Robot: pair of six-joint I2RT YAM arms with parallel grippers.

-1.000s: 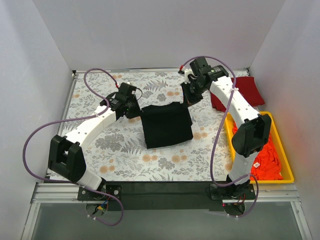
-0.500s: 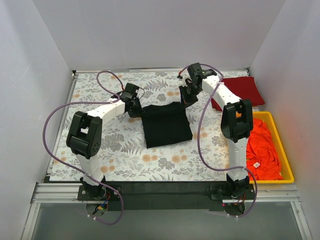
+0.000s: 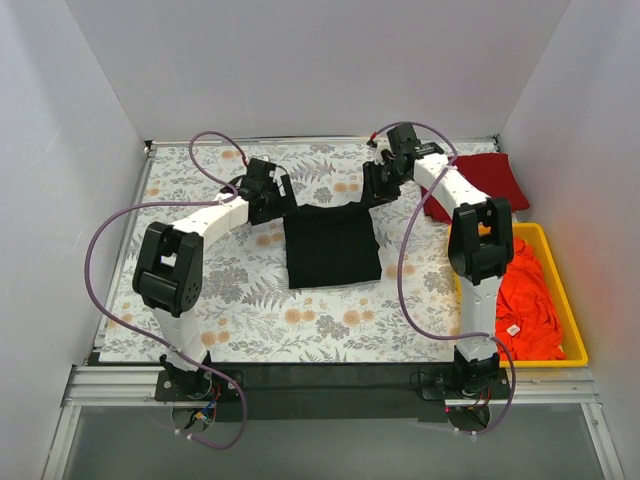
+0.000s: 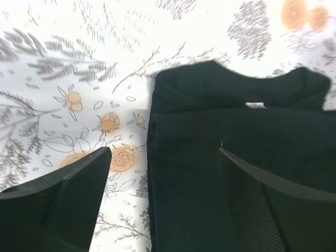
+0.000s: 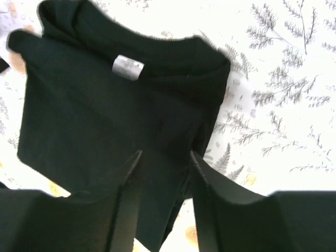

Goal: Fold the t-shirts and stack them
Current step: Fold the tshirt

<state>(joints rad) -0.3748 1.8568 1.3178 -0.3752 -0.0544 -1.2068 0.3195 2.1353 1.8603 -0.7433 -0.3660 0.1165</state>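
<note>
A black t-shirt point(image 3: 333, 245) lies folded into a rectangle in the middle of the floral cover, its collar at the far edge. My left gripper point(image 3: 281, 204) hovers over its far left corner; in the left wrist view the gripper point(image 4: 164, 157) is open, the shirt's left edge point(image 4: 210, 136) below the gap. My right gripper point(image 3: 379, 196) stands at the far right corner; its jaws point(image 5: 165, 157) are open above the black cloth point(image 5: 105, 115), whose white neck label point(image 5: 127, 66) shows. A dark red t-shirt point(image 3: 482, 183) lies folded at the far right. Orange-red t-shirts point(image 3: 530, 300) fill the bin.
The yellow bin point(image 3: 574, 330) stands at the right edge, beside the right arm's base. White walls close in the back and both sides. Purple cables loop over both arms. A black strip runs along the near table edge point(image 3: 330, 375).
Both grippers have gone from shut to open and let go of the black t-shirt's far corners. The shirt now lies flat and squarer, and both wrists have shifted slightly toward the back.
</note>
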